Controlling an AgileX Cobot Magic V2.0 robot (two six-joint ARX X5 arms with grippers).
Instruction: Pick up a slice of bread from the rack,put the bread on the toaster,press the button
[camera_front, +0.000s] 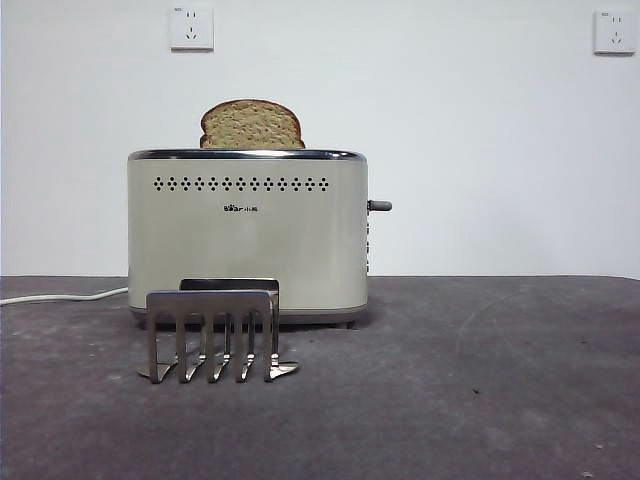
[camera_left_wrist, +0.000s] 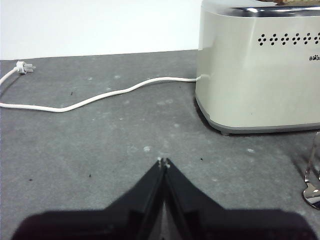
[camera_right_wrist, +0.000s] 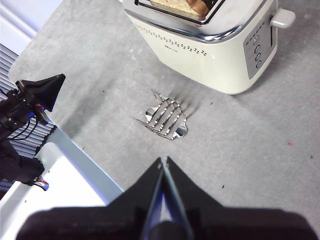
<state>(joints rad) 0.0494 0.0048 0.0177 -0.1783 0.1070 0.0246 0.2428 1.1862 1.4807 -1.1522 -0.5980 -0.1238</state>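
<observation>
The slice of bread (camera_front: 251, 125) stands in the toaster (camera_front: 247, 240), its domed top sticking out above the chrome rim. The right wrist view shows it in a slot (camera_right_wrist: 182, 6). The button (camera_front: 380, 206) sticks out high on the toaster's right end; it also shows in the right wrist view (camera_right_wrist: 282, 17). The rack (camera_front: 212, 330) stands empty in front of the toaster. My left gripper (camera_left_wrist: 163, 162) is shut and empty, low over the table left of the toaster (camera_left_wrist: 255, 75). My right gripper (camera_right_wrist: 163, 161) is shut and empty, high above the rack (camera_right_wrist: 166, 117). Neither gripper shows in the front view.
A white power cord (camera_left_wrist: 100, 95) runs across the table from the toaster's left side to a loose plug (camera_left_wrist: 21, 67). Two white wall sockets (camera_front: 191, 28) (camera_front: 614, 32) are on the back wall. The left arm (camera_right_wrist: 40, 92) shows by the table's edge.
</observation>
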